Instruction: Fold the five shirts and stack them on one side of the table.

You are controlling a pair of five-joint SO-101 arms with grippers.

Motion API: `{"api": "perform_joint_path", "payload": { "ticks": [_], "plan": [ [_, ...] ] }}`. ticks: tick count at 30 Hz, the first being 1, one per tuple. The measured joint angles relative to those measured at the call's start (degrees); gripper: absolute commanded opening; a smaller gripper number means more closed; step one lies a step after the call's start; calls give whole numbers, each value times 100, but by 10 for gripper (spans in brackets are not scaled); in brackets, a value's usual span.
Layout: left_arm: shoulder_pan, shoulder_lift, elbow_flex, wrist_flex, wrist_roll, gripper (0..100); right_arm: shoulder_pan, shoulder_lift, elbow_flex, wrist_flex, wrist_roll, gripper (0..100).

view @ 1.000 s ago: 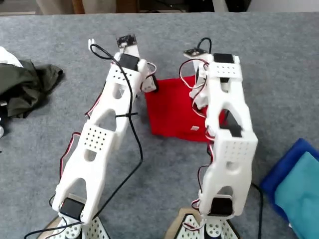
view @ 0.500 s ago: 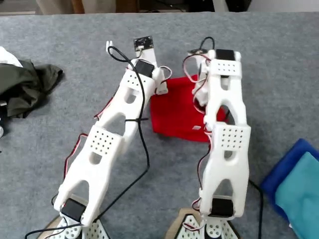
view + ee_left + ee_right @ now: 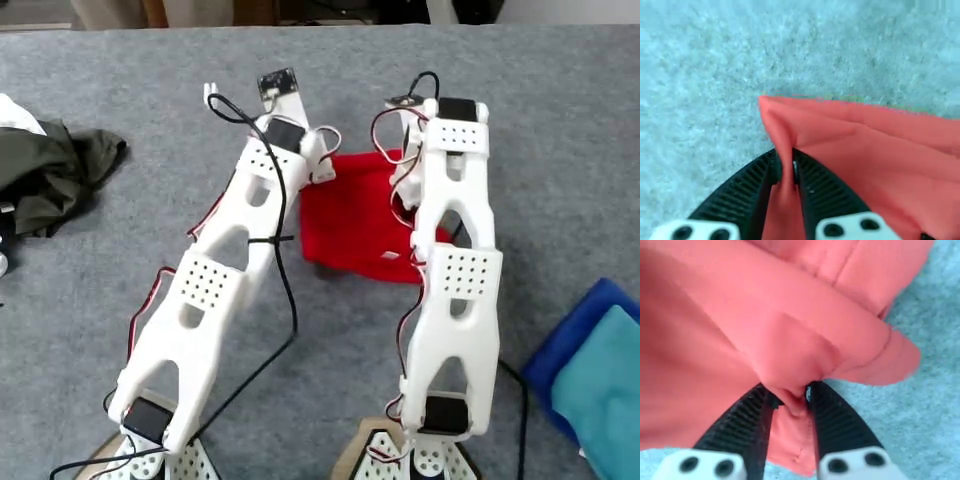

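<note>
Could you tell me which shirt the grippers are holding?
The red cloth shirt, pinched by the left gripper and right gripper; the crumpled dark olive shirt and teal shirt lie untouched.

The left arm (image 3: 215,270) slants inward and the right arm (image 3: 455,280) runs nearly straight, both stretched forward side by side. The left gripper (image 3: 786,165) and the right gripper (image 3: 790,395) each pinch a fold of the red shirt (image 3: 350,220) tight

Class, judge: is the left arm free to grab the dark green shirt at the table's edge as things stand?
Probably not yet. The left claw is shut on a corner of the red shirt, so it must let go first; the dark green shirt lies apart.
</note>
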Motion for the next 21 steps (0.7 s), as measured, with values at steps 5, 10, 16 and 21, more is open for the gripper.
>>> {"api": "perform_joint_path", "payload": {
  "ticks": [5,10,16,21],
  "plan": [
    [9,-18,-1178,431,0,17,18,-888,589,0,-79,4],
    [299,-9,-1319,624,97,17,422,-2004,1644,0,-88,4],
    [870,-18,-1363,633,273,17,1187,-3499,2769,0,-70,4],
    [1486,-18,-1363,325,431,18,2092,-4624,3807,0,123,4]
  ]
}}
